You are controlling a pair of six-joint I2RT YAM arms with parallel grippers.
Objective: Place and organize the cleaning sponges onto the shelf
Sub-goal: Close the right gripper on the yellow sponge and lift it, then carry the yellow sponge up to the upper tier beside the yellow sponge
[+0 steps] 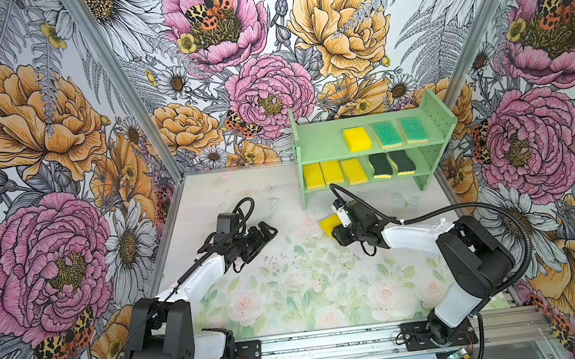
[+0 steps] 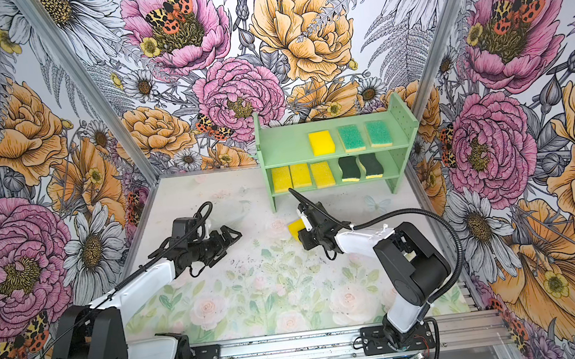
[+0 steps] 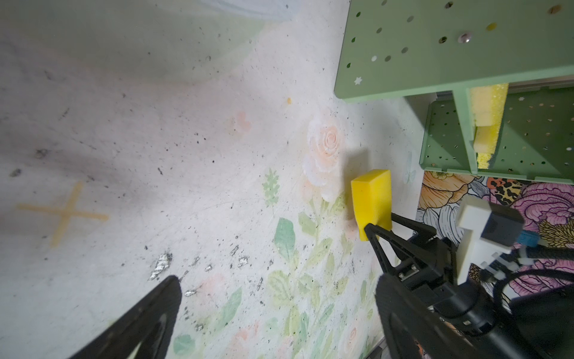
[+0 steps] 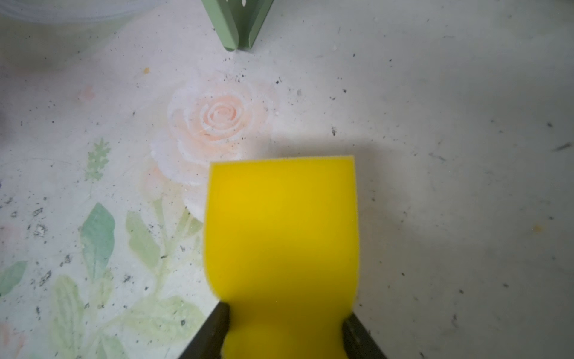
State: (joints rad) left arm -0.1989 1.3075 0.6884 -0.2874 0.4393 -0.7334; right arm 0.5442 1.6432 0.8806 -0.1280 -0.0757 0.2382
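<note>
eight sponges [image 1: 331, 173] sit on the shelf [image 1: 435, 114], ahead of the right claw [image 4: 285, 315]; only the last yellow sponge [image 4: 281, 233] remains. the claw pinches its near end, and its long axis runs straight out from the fingertips [image 4: 222, 314] toward the shelf leg. the left claw [image 1: 270, 229] is spread, empty.

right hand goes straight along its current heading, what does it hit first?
Probably the shelf's near front leg: in the right wrist view it stands almost dead ahead of the yellow sponge clamped in the right hand, only bare table between. It sits slightly off-line, so a near miss is possible.
</note>
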